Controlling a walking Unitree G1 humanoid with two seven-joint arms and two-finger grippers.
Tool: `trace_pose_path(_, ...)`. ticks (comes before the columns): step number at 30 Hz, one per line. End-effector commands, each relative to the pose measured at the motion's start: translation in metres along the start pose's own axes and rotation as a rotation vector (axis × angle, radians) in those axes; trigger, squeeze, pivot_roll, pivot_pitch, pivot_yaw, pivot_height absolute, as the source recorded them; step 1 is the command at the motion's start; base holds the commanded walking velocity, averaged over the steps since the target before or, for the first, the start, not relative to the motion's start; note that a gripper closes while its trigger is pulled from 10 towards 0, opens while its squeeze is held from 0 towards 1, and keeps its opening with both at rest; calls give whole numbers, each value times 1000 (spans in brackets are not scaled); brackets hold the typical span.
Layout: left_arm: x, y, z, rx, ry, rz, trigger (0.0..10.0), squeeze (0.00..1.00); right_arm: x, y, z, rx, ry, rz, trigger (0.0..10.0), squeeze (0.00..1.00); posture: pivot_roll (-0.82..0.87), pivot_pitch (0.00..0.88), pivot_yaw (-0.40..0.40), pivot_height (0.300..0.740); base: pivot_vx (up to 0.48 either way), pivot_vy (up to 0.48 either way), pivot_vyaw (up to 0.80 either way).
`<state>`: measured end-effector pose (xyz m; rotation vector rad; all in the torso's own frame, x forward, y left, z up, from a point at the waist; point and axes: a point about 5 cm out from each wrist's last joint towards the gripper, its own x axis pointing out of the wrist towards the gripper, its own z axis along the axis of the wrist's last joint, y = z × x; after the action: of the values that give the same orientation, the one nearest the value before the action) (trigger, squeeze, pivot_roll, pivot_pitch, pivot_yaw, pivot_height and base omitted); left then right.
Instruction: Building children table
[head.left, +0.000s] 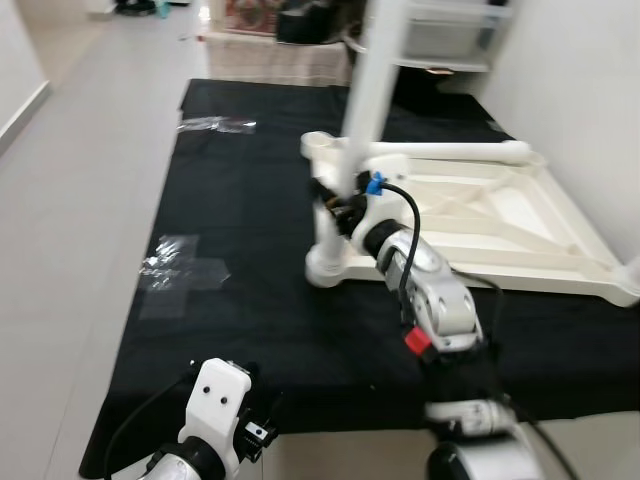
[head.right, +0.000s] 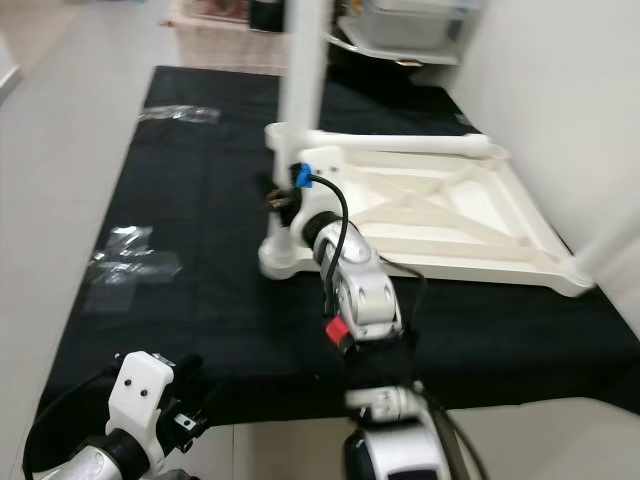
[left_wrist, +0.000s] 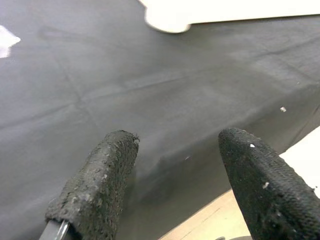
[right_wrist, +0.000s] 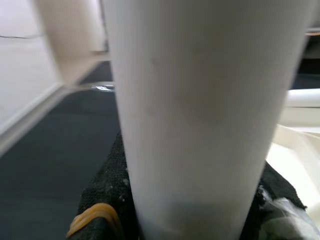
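Centrally, the white plastic children's table top (head.left: 500, 215) lies upside down on the black fabric mat (head.left: 240, 250), its underside showing raised ribs in a diagonal lattice and rounded corner sockets. It sits on the mat's right half, close to the white wall (head.left: 590, 90). A smooth white cylindrical table leg (head.left: 372, 90) stands upright at the near-left corner region of the top; its upper end is cut off by the frame edge, and motion blur softens its outline. Whether its foot is seated in a socket cannot be made out, as motion blur softens that spot.

Right gripper: clamped around the lower part of the leg, black rough-textured fingers (right_wrist: 105, 195) pressed on either side in the right wrist view, a yellow band on one finger. Silver arm segments, a black cable with a blue connector and a red tag run back toward the camera.

Left gripper (left_wrist: 175, 150): low at the mat's near edge, well apart from the table top, fingers spread wide with nothing between them. Pads are coarse, pebbled black rubber. Its white wrist housing (head.left: 220, 395) shows at the bottom of the head view.

Two patches of clear tape lie on the mat, one near its left edge (head.left: 175, 262), one farther back (head.left: 215, 124). Pale tiled floor (head.left: 70, 200) surrounds the mat. Background clutter is blurred, though plastic storage boxes can be made out.
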<state>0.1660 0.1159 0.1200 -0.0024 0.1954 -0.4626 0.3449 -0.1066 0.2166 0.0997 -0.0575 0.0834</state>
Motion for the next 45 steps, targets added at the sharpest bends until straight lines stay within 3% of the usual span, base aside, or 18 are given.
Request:
trace_pose_path(1, 1, -3, -3, -11, 8, -16, 10000, 0, -10, -18, -15, -2, 45, -174, 0, 0, 127, 62, -141, 740, 0, 0, 0)
trace_pose_path(6, 1, -3, -2, -10, 7, -17, 10000, 0, -10, 0, -12, 58, 26, -164, 0, 0, 125, 73, -141, 740, 0, 0, 0)
trace_pose_path(7, 2, -3, -1, -14, 1, -11, 10000, 0, -5, 17, -2, 110, -45, -47, 10000, 753, 118, 84, -140, 740, 0, 0, 0)
trace_pose_path(8, 2, -3, -1, -14, 1, -11, 10000, 0, -5, 17, -2, 110, -45, -47, 10000, 753, 118, 84, -140, 740, 0, 0, 0)
trace_pose_path(9, 2, -2, -1, -14, 0, -7, 10000, 0, -3, 19, 2, 120, -70, -14, 10000, 1000, 118, 84, -140, 740, 0, 0, 0)
trace_pose_path(12, 2, -2, -1, -15, -1, -5, 10000, 0, -2, 20, 4, 125, -83, 2, 10000, 1000, 118, 84, -140, 740, 0, 0, 0)
trace_pose_path(15, 3, -2, -2, -14, -2, -5, 10000, 0, 8, 1, 11, 81, -121, -21, 10000, 1000, 116, 70, -139, 740, 0, 0, 0)
trace_pose_path(16, 3, -2, -2, -13, -3, -6, 10000, 0, 14, -11, 14, 87, -136, 3, 10000, 0, 115, 70, -135, 740, 0, 0, 0)
trace_pose_path(19, 3, -1, -2, -15, -1, -6, 10000, 0, 22, -23, 21, 71, -171, 133, 10000, 0, 117, 66, -134, 740, 0, 0, 0)
trace_pose_path(20, 3, -1, -2, -17, -4, -11, 10000, 0, 26, -27, 13, 81, -102, 316, 10000, 0, 119, 62, -135, 740, 0, 0, 0)
trace_pose_path(24, 3, -2, -2, -14, -5, -16, 10000, 0, 25, -32, 3, 177, -4, 518, 10000, 0, 126, 65, -138, 740, 0, 0, 0)
trace_pose_path(28, 3, -2, -2, -15, -4, -13, 10000, 0, 8, -21, 0, 215, 74, 906, 10000, 0, 133, 58, -142, 740, 0, 0, 0)
trace_pose_path(31, 3, -2, -2, -15, -3, -12, 10000, 0, 2, -19, -2, 204, 102, 1004, 10000, 0, 133, 58, -142, 740, 0, 0, 0)
trace_pose_path(33, 2, -4, -3, -16, -1, -15, 10000, 0, -5, -15, 1, 190, 107, 1217, 10000, 0, 138, 37, -144, 740, 0, 0, 0)
trace_pose_path(40, 1, -5, -4, -22, -2, -12, 10000, 0, -4, -9, 12, 156, 73, 1343, 10000, 0, 138, 35, -149, 740, 0, 0, 0)
trace_pose_path(41, 0, -6, -5, -22, -4, -21, 10000, 0, -2, -5, 13, 145, 73, 1340, 2353, 0, 134, 30, -149, 740, 0, 0, 0)
trace_pose_path(42, 0, -6, -5, -23, -5, -26, 10000, 0, 0, -2, 14, 142, 61, 1328, 0, 0, 134, 25, -150, 740, 0, 0, 0)
trace_pose_path(45, 0, -7, -5, -32, -6, -28, 10000, 0, 6, 1, 8, 116, 64, 1231, 0, 0, 133, 34, -149, 740, 0, 0, 0)
